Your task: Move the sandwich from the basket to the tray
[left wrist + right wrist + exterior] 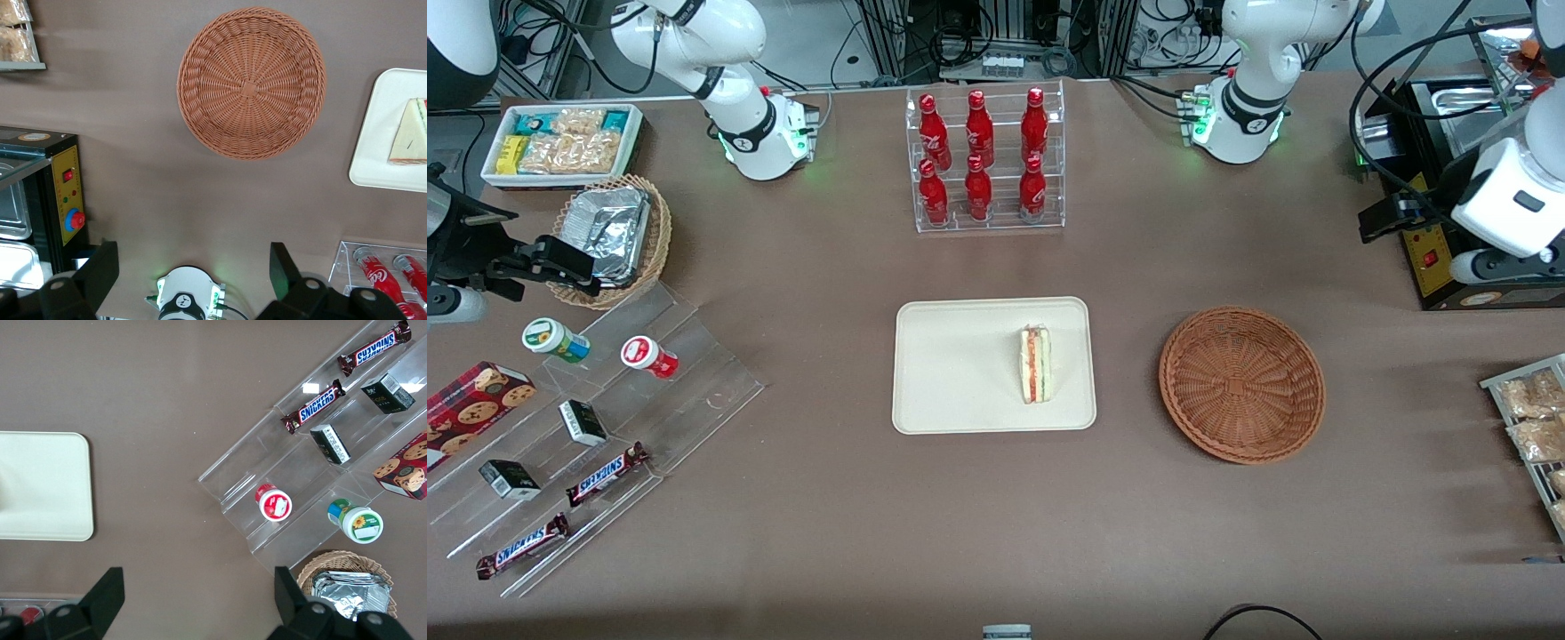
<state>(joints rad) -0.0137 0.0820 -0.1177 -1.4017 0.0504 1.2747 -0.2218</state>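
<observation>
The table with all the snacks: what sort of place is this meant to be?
Probably a robotics lab staged as a snack counter: racked red bottles, candy bars on clear steps, a sandwich on a tray. The hand hangs open above.

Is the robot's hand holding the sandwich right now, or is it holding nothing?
Nothing. The gripper is open and empty, up above the table near the basket. The sandwich lies on the tray.

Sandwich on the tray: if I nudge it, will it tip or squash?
The sandwich stands on a narrow edge on the tray, so it probably topples easily. Soft white bread likely dents. The gripper, open, is far off.
</observation>
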